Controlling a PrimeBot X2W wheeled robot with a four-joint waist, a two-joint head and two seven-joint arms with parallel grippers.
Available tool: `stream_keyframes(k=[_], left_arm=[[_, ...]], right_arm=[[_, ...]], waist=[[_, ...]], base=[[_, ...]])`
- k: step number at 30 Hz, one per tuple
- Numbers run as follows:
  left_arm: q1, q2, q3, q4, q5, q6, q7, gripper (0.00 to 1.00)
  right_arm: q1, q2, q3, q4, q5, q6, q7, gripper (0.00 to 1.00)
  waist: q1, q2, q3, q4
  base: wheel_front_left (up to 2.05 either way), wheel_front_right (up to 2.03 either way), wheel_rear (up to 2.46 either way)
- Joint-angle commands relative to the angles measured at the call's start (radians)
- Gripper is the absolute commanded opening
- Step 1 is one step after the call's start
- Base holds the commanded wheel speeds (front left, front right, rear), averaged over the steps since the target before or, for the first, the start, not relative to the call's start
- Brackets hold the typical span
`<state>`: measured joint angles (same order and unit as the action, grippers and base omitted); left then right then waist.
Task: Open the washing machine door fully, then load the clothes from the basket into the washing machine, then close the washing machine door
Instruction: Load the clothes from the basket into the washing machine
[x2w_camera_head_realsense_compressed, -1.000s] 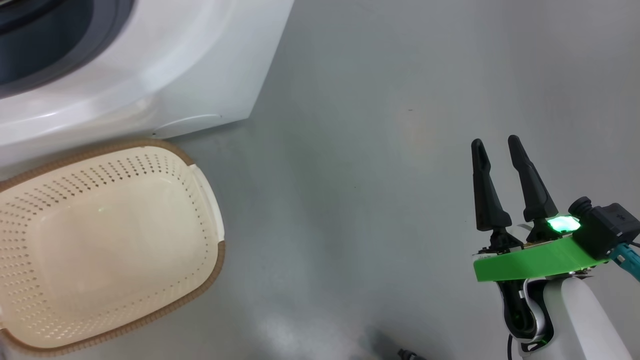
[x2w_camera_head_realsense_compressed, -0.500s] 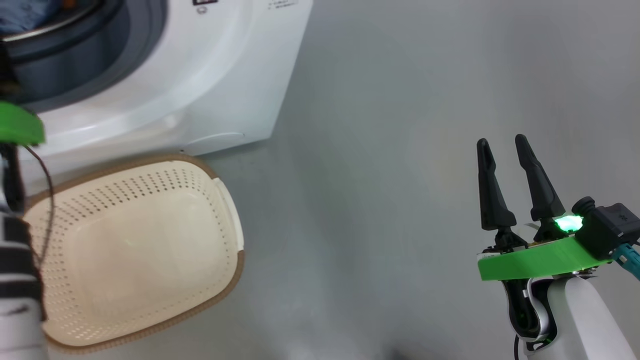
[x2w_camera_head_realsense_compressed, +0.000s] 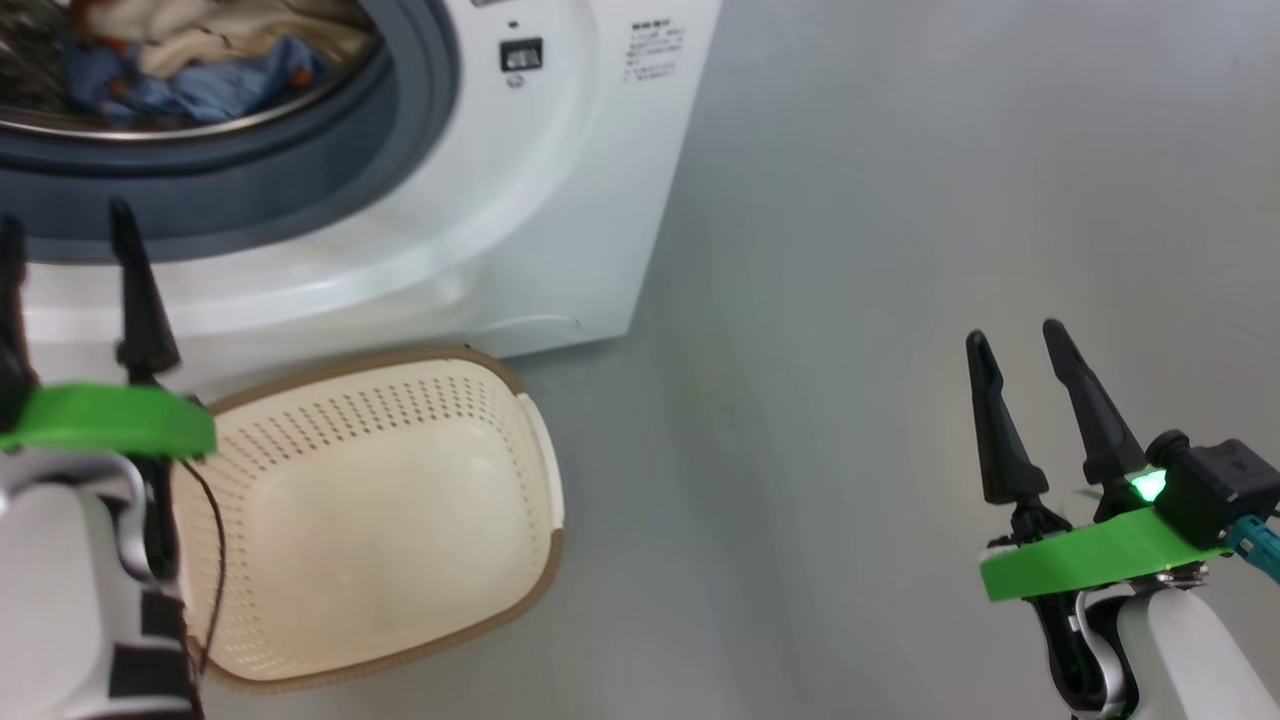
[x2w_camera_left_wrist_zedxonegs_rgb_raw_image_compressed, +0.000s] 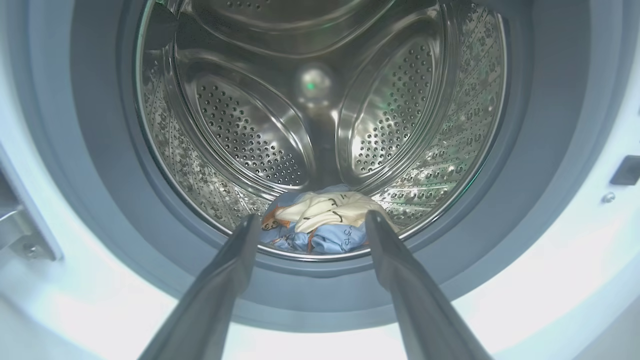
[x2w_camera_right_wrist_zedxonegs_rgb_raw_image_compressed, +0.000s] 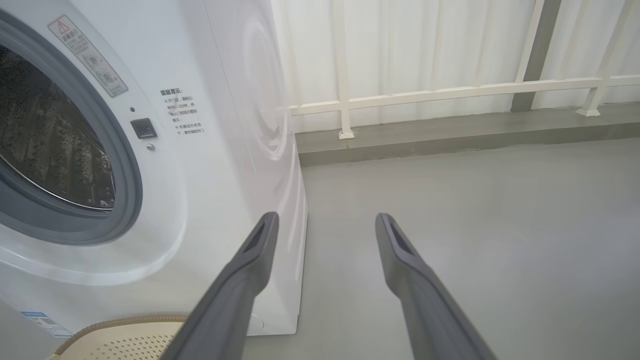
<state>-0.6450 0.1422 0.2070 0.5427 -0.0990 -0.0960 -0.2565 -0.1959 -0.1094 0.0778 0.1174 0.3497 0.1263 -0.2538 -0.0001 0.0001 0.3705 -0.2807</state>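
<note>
With my left pincer (x2w_camera_head_realsense_compressed: 65, 220) and right pincer (x2w_camera_head_realsense_compressed: 1013, 335) spread empty, I risk shutting the door on the clothes (x2w_camera_head_realsense_compressed: 200, 60) heaped near the seal (x2w_camera_head_realsense_compressed: 300, 195), trapping cloth.

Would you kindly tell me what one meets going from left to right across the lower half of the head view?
left gripper → basket → floor → right gripper

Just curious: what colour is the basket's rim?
The basket has a brown, woven-looking rim; clearest in the head view.
</note>
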Motion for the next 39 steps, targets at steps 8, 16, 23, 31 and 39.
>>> stream_keyframes(k=[8,16,23,31,39], left_arm=[[0.142,-0.016,0.045,-0.079,0.040,-0.003,-0.005,1.00],[0.272,-0.045,0.040,-0.132,0.057,-0.010,-0.005,1.00],[0.390,-0.061,0.036,-0.183,0.052,-0.018,-0.005,1.00],[0.473,-0.071,0.039,-0.245,0.033,-0.025,-0.005,1.00],[0.548,-0.074,0.030,-0.297,0.024,-0.031,-0.005,1.00]], right_arm=[[0.064,-0.049,0.010,-0.001,-0.006,0.004,-0.008,1.00],[0.119,-0.067,-0.008,0.005,-0.001,0.004,-0.008,1.00],[0.171,-0.079,-0.026,-0.001,-0.001,0.004,-0.008,1.00],[0.214,-0.086,-0.049,-0.009,-0.002,0.004,-0.008,1.00],[0.240,-0.084,-0.062,-0.015,-0.002,0.004,-0.008,1.00]], waist=[[0.0001,-0.0001,-0.145,0.088],[0.0001,-0.0001,-0.220,0.120],[0.0001,-0.0001,-0.280,0.145],[0.0001,-0.0001,-0.320,0.171],[0.0001,-0.0001,-0.340,0.181]], base=[[0.00,0.00,0.00],[0.00,0.00,0.00],[0.00,0.00,0.00],[0.00,0.00,0.00],[0.00,0.00,0.00]])
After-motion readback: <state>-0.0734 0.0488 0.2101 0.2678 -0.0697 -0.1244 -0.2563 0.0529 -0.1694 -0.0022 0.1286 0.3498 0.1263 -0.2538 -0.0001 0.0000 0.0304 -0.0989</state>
